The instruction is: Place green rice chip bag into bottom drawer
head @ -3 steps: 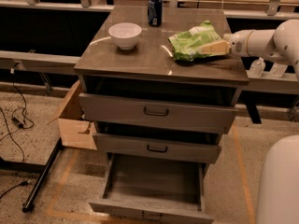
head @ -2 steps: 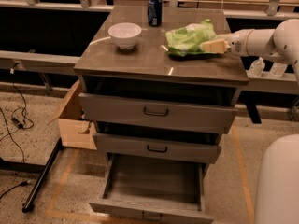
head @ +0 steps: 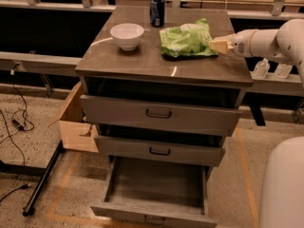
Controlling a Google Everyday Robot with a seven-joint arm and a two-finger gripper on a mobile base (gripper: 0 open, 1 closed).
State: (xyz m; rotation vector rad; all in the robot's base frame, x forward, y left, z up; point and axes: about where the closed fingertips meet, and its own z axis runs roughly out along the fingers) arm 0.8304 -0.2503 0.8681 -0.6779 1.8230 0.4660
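gripper [head: 219,45] at green rice chip bag [head: 186,41] r edge; bottom drawer [head: 156,182] front cut off at frame btm.

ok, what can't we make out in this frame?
Camera view:
- Gripper at green rice chip bag's right edge: contact hidden by the fingers.
- Bottom drawer: front cut off by lower edge.
- Can: label too small.
- Upper drawers: interiors dark, behind fronts.

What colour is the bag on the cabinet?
The bag is bright green with white patches, camera view; gripper at its right edge.
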